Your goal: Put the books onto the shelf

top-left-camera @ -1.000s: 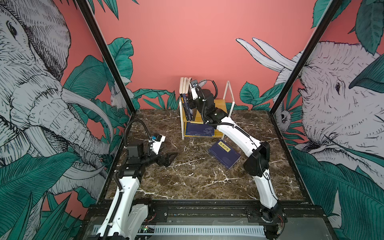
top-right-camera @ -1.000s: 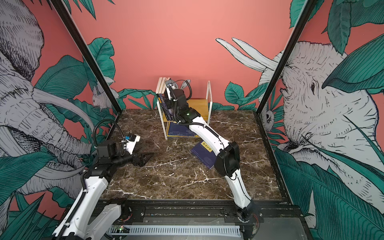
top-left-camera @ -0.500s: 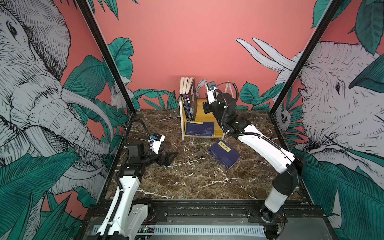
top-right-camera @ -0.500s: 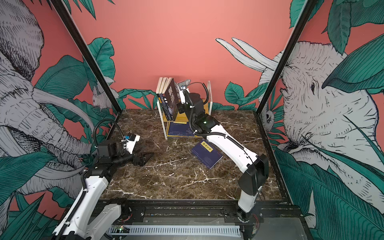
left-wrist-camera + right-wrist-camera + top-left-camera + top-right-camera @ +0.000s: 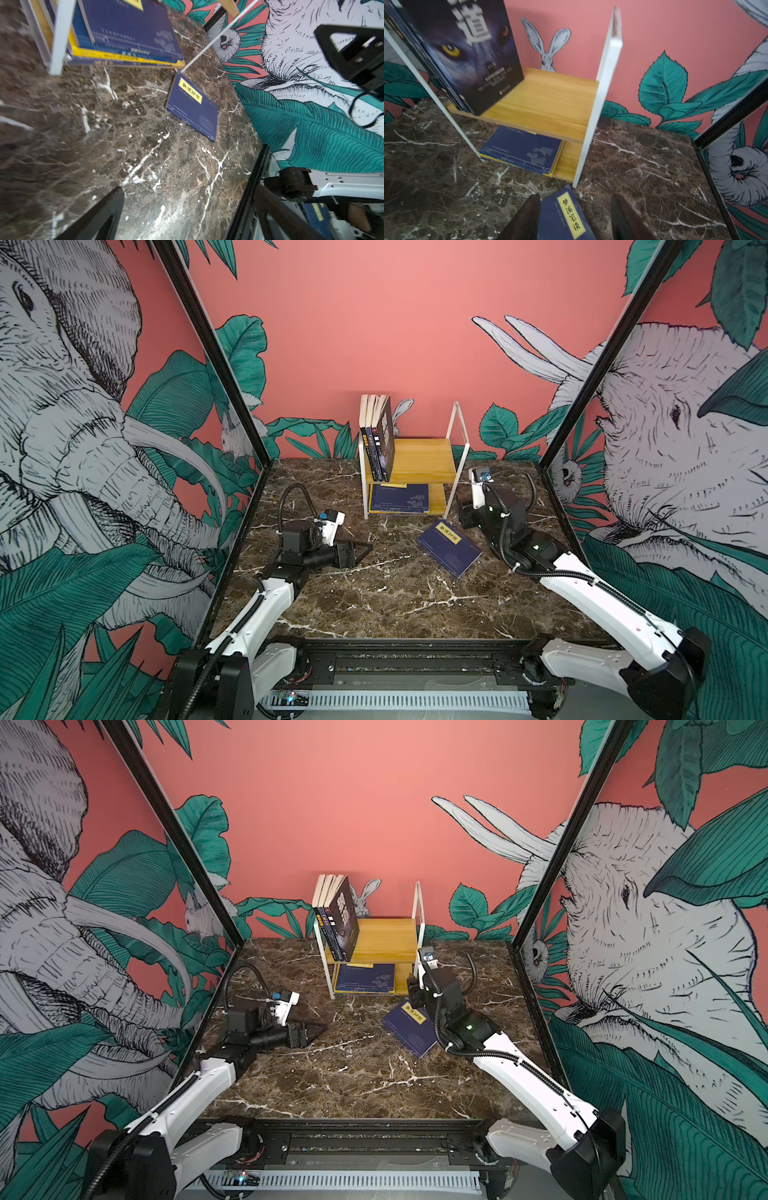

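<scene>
Navy book [image 5: 449,547] lies flat on the marble [image 5: 374,593], just before the shelf [image 5: 424,456] — right gripper [image 5: 575,196] hovers over it, spread and empty. I'd go low, lever an edge up, then pinch.

The back wall [image 5: 374,315] is flat coral pink, with green leaves [image 5: 245,352] painted along its foot and a small grey rabbit [image 5: 363,903] peeking up near the middle. The left side panel [image 5: 83,406] carries a line-drawn elephant, the right side panel [image 5: 665,427] another large animal. Black posts [image 5: 208,352] mark the corners. The tabletop [image 5: 374,601] is dark brown marble with white veins, and a black rail [image 5: 407,649] runs along its near edge. The light is even.
</scene>
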### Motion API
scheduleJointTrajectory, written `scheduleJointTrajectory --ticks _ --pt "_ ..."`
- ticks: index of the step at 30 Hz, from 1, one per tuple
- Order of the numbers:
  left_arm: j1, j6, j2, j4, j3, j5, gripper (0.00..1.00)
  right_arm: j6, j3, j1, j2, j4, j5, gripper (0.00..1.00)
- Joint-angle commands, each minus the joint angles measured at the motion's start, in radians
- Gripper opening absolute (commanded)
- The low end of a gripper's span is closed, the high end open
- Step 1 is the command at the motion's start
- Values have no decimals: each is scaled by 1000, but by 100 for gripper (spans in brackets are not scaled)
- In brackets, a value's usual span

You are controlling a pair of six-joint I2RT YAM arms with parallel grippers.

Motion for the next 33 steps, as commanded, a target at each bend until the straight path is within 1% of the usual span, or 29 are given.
scheduleJointTrajectory --ticks 1,2,4,6,9,11,14,17,19,22,26,29,33 --pt "-42 -194 31 175 -27 -41 99 105 -94 -74 -31 -39 -94 62" --pt "-46 -210 48 201 -28 -45 99 126 -131 -106 -31 -33 -122 70" --pt "-54 -237 72 235 -35 -76 99 150 -202 -177 -20 4 -199 73" --pt "-63 -254 93 232 -38 -100 99 176 -266 -241 5 62 -270 74" --pt "-74 -239 104 217 -42 -102 99 207 -319 -322 83 156 -366 73" --pt "-84 -219 107 211 -47 -104 99 215 -326 -362 160 224 -435 71" --pt "-89 -222 115 206 -44 -110 99 222 -290 -388 303 294 -511 70" --pt "-96 -228 124 209 -45 -109 99 217 -220 -393 444 327 -582 68" --pt "-100 -204 129 209 -41 -104 99 228 -184 -394 522 345 -603 67" --pt "-101 -194 127 190 -28 -103 99 279 -166 -395 584 379 -634 65" --pt "-101 -193 132 193 -27 -112 99 327 -197 -385 598 423 -688 59" --pt "-101 -182 146 147 -6 -118 99 363 -248 -349 568 429 -663 58" --pt "-101 -192 177 151 -15 -121 99 440 -345 -265 510 517 -602 57"
